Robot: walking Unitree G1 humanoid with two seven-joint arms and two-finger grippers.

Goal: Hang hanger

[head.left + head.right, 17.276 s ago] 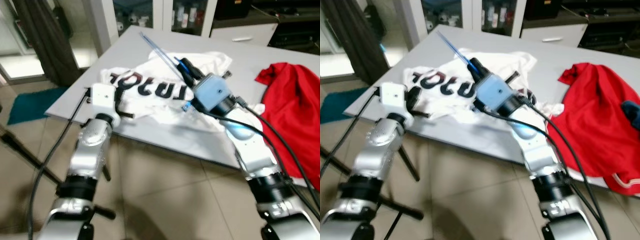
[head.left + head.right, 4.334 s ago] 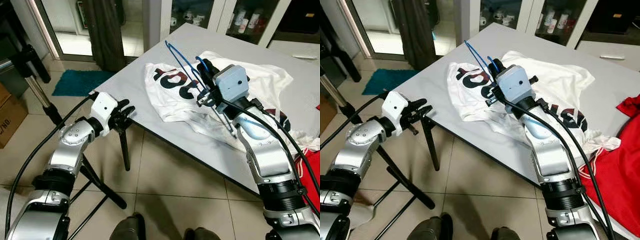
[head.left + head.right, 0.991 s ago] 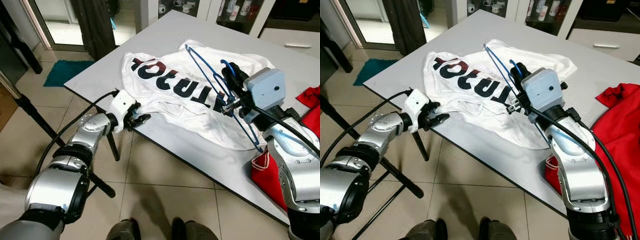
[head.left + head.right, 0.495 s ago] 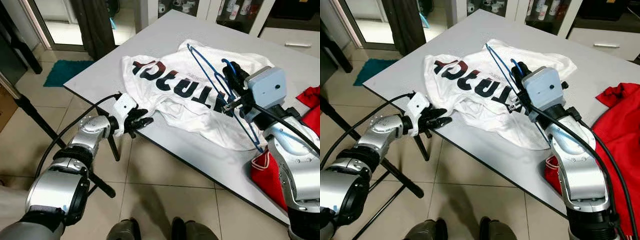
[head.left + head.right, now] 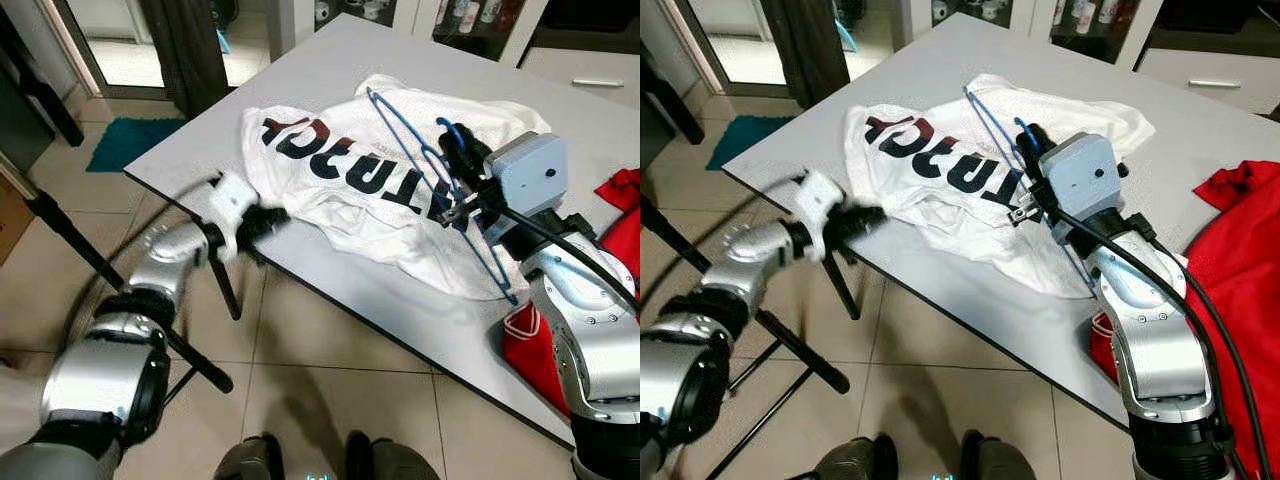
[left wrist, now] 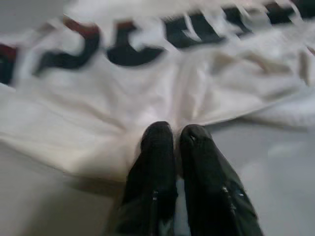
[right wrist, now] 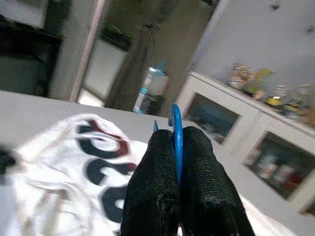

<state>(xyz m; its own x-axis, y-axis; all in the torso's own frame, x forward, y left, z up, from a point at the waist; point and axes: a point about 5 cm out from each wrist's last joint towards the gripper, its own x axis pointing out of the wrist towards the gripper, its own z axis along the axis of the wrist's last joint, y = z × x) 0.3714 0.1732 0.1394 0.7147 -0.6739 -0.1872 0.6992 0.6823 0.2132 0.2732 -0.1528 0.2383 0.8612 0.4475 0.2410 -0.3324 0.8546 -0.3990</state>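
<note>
While the white T-shirt [image 5: 370, 190] lies crumpled on the grey tabletop [image 5: 330, 290], its printed dark lettering facing up, the right tool [image 7: 172, 142] holds the blue hanger [image 5: 430, 170] above it, both black fingers [image 7: 155, 167] pressed tight on the hook of the wire. From that grip the hanger slants over the shirt, one end of its frame high toward the far side, the other end low near the tabletop's near edge. At the near left edge of the tabletop, the left tool [image 6: 174, 142] is blurred in the head views; its wrist view shows the two fingers [image 6: 199, 162] drawn together, tips at the shirt's hem. A red garment [image 5: 1240, 250] lies on the tabletop to the right, close beside the shirt. A teal mat [image 5: 130, 145] lies on the tiled floor [image 5: 330, 400] beyond the tabletop's left corner
</note>
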